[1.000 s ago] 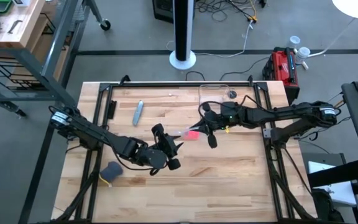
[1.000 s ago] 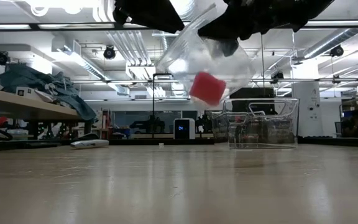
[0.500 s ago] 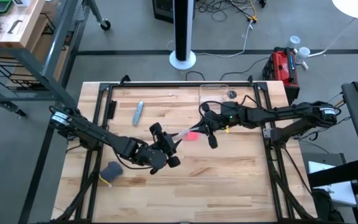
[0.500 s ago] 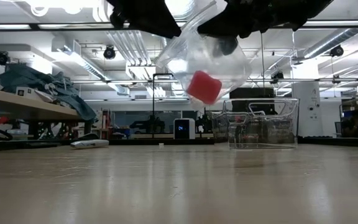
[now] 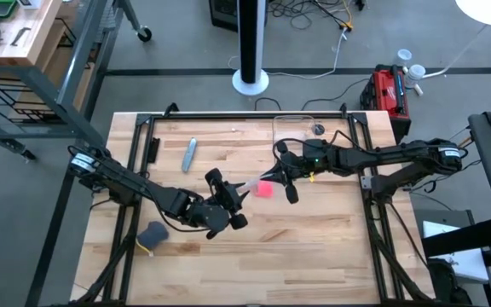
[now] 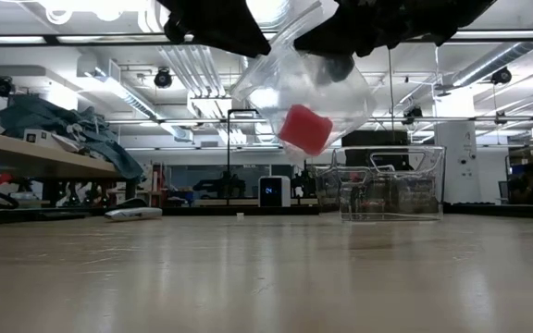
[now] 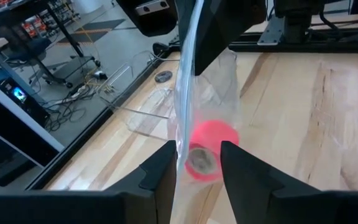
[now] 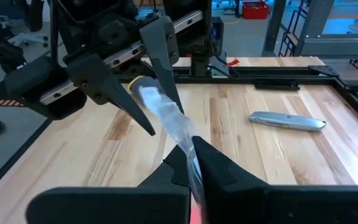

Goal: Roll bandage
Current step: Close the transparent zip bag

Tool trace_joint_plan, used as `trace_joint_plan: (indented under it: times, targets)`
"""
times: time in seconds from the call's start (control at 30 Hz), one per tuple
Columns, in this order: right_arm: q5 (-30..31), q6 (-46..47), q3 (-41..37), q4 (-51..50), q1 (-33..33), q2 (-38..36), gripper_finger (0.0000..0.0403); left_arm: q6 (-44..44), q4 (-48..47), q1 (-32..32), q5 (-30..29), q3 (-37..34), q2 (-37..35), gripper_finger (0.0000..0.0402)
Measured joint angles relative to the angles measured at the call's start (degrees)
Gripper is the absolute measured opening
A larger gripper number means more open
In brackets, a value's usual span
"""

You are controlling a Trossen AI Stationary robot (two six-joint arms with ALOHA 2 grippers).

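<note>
A clear plastic bag (image 6: 285, 79) hangs above the table's middle between my two grippers. The bandage, a compact pink roll (image 6: 304, 129), lies inside at the bag's bottom; it also shows in the high view (image 5: 265, 188) and the left wrist view (image 7: 211, 140). My right gripper (image 5: 273, 176) is shut on the bag's top. My left gripper (image 5: 235, 198) is at the bag's other end, its fingers a little apart with the bag's edge running between them. My left gripper has the bag's stiff top edge (image 7: 180, 134) lying along the inner side of one finger (image 7: 163, 171). The fingers are not closed on it. Whether they bear the bag I cannot tell. My right gripper pinches the bunched top edge of the bag (image 8: 188, 149) between its two fingers. The fingers come about level from the table's right side. The bag hangs below them, clear of the table, with the roll at its bottom.
A grey knife-like tool (image 5: 189, 153) lies at the far left. A dark grey-blue lump (image 5: 153, 232) lies near the left edge. A clear plastic container (image 5: 295, 128) stands at the far edge behind the right gripper.
The bag with the pink roll has swung slightly below the grippers. Both grippers have stayed nearly where they were.
</note>
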Motion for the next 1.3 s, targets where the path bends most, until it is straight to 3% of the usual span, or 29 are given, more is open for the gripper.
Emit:
trace_joint_plan:
  times: [0.27, 0.8, 1.3]
  targets:
    - [0.0, -0.1, 0.0, 0.0, 0.0, 0.0, 0.0, 0.0, 0.2, 0.0, 0.0, 0.0, 0.0, 0.0123]
    - [0.0, -0.5, 0.0, 0.0, 0.0, 0.0, 0.0, 0.0, 0.4, 0.1, 0.0, 0.0, 0.0, 0.0098]
    - [0.0, -0.5, 0.0, -0.1, 0.0, 0.0, 0.0, -0.2, 0.5, 0.1, 0.0, 0.0, 0.1, 0.0115]
